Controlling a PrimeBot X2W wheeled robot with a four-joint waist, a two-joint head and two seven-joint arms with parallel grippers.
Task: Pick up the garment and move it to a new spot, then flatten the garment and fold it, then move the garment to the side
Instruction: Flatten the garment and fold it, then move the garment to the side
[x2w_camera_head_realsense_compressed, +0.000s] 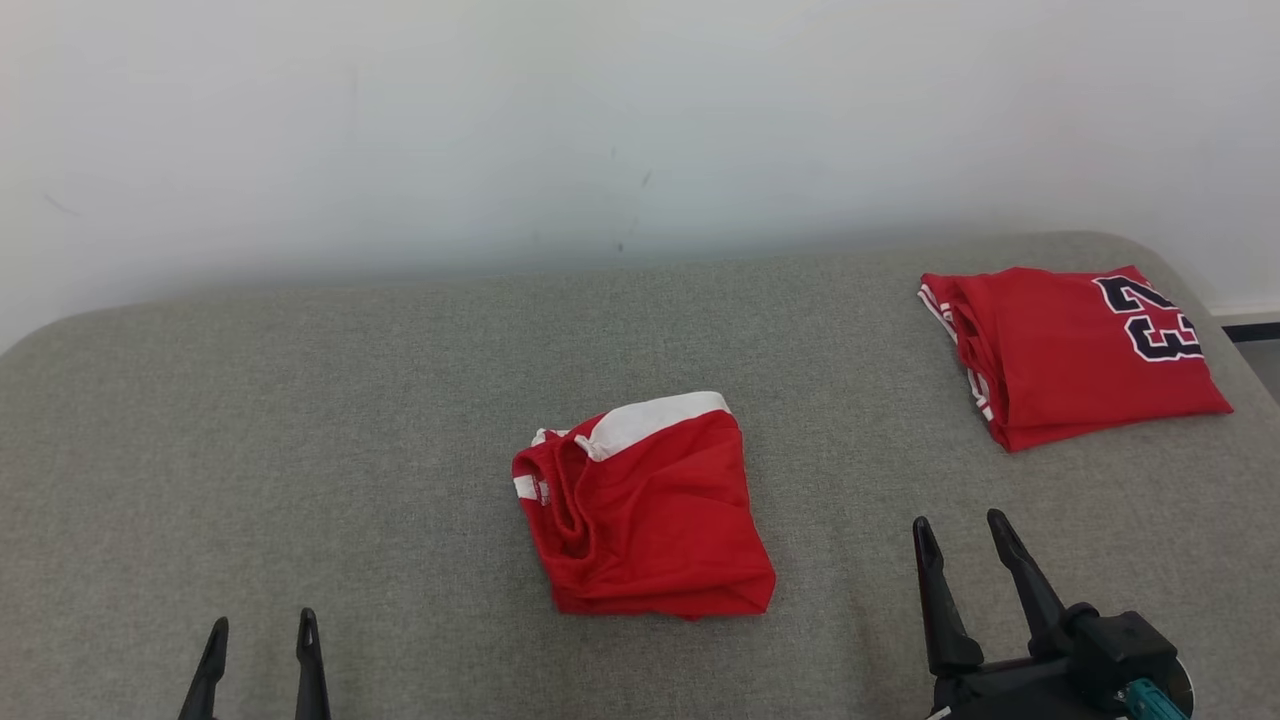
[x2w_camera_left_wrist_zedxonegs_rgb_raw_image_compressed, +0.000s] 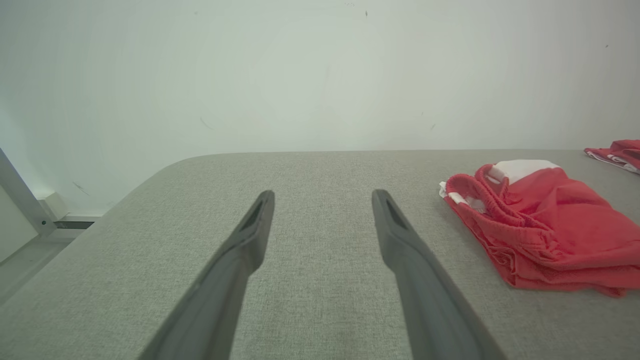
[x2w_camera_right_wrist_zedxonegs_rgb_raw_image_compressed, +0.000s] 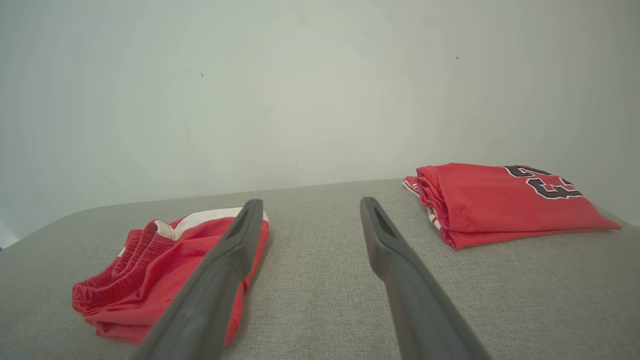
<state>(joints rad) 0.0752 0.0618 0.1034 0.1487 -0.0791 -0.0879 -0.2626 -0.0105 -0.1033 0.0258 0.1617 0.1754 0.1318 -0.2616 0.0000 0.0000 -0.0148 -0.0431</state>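
Nearest, at the lower left of the head view, the left gripper (x2w_camera_head_realsense_compressed: 263, 620) rises from the bottom edge over the grey woven fabric surface (x2w_camera_head_realsense_compressed: 300, 420), its two long dark fingers spread wide with nothing between them. The left wrist view shows the same left gripper (x2w_camera_left_wrist_zedxonegs_rgb_raw_image_compressed: 324, 194) with jaws well apart above bare cloth, empty. At the lower right, the right gripper (x2w_camera_head_realsense_compressed: 958, 520) reaches a little further up the picture, its jaws likewise wide and holding nothing. In the right wrist view the right gripper (x2w_camera_right_wrist_zedxonegs_rgb_raw_image_compressed: 311, 201) points between the two pieces of clothing and touches neither.

Further in, near the middle of the surface, lies the folded pair of red shorts (x2w_camera_head_realsense_compressed: 650, 510), mesh cloth with a white band along the far edge and the gathered waistband turned to the robot's left. The pair sits beyond the two grippers, between their lines and well apart from both. The left wrist view has the red shorts (x2w_camera_left_wrist_zedxonegs_rgb_raw_image_compressed: 545, 225) to the right of the fingers. The right wrist view has the red shorts (x2w_camera_right_wrist_zedxonegs_rgb_raw_image_compressed: 125, 285) to the left, partly behind one finger.

Further still, toward the far right corner, rests a folded red jersey (x2w_camera_head_realsense_compressed: 1070, 350) with dark, white-edged numerals, well apart from the shorts. Behind everything stands a plain white wall (x2w_camera_head_realsense_compressed: 600, 120)
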